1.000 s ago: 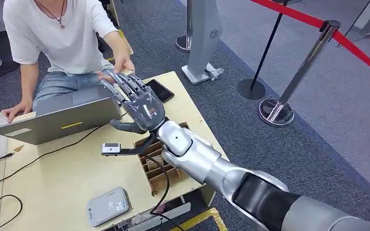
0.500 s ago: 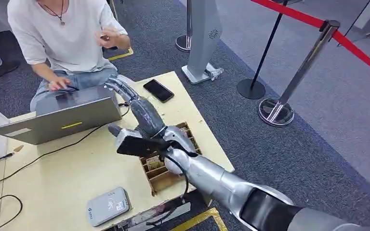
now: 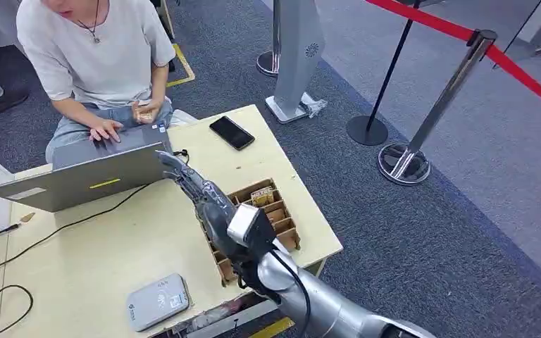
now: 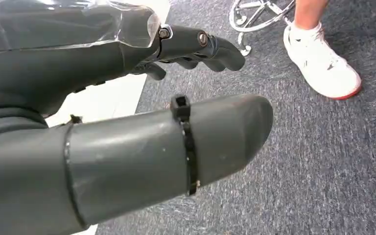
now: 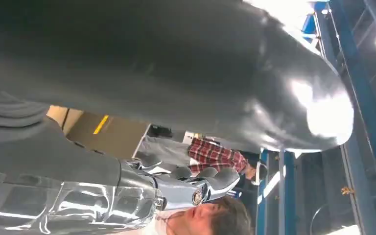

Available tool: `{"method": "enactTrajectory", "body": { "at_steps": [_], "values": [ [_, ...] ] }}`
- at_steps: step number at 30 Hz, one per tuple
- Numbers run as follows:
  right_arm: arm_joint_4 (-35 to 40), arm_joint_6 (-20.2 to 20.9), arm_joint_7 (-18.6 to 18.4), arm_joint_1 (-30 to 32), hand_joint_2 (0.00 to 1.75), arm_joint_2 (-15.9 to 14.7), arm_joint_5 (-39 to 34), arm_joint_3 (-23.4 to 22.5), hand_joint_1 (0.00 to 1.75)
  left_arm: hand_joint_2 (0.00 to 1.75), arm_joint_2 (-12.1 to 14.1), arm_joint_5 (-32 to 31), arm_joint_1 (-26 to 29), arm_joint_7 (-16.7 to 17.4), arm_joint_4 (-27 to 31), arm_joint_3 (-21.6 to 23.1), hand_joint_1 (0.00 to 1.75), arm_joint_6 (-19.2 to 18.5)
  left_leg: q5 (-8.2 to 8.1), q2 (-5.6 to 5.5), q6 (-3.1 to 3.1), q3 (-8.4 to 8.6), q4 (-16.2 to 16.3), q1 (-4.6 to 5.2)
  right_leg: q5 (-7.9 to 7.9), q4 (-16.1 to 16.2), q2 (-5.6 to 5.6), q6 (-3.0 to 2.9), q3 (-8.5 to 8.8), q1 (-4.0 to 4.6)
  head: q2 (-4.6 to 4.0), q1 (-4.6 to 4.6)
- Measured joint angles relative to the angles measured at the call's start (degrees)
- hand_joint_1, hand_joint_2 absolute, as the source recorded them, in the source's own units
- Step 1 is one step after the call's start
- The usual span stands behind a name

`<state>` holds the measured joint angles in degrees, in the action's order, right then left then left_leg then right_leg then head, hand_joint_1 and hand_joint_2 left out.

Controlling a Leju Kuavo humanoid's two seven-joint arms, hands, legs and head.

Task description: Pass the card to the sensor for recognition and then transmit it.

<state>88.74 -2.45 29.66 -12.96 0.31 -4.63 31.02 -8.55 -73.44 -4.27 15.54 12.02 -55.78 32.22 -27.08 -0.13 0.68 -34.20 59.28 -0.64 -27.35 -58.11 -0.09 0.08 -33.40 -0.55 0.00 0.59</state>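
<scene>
Card (image 3: 139, 110) in person's hand (image 3: 149, 113), orientation unclear

table (image 3: 113, 246): pale matt wood | floor (image 3: 408, 232): grey rough carpet | stanchion post (image 3: 445, 98): glossy metal (mirror-bright base)

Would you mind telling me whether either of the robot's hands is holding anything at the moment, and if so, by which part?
Neither holds anything. The right hand reaches over the table with straight fingers and no card in it. The left hand is likewise bare above the carpet.
</scene>
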Motion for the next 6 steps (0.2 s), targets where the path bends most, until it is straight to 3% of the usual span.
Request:
{"method": "enactTrajectory", "body": {
  "at_steps": [2,4,6],
  "values": [
    [1.07,-0.39,0.52,2.34,0.0,0.26,1.51,0.0,0.0,0.0,0.13,1.34,0.01,-1.34,0.0,0.0,0.0,-0.35,0.0,-0.01,0.0,-0.01,0.0,0.0,-0.01,0.0,0.0,0.01,0.0,0.0,0.0,-0.02],
    [2.03,-1.35,1.0,4.15,0.0,0.37,3.27,-0.02,0.0,0.0,0.22,9.54,-0.2,-7.22,0.0,-2.57,0.0,-1.42,-0.02,0.0,0.02,0.0,-0.01,0.0,-0.02,0.0,0.0,0.01,0.0,0.0,0.0,-0.02],
    [3.16,-1.83,1.38,6.08,0.0,0.37,4.71,-0.09,0.0,0.0,0.22,12.85,-0.29,-9.57,0.0,-5.35,0.0,-1.62,-0.03,0.01,0.02,0.0,-0.01,0.0,-0.03,0.01,0.01,0.02,-0.01,0.0,0.0,0.0]
  ]
}}
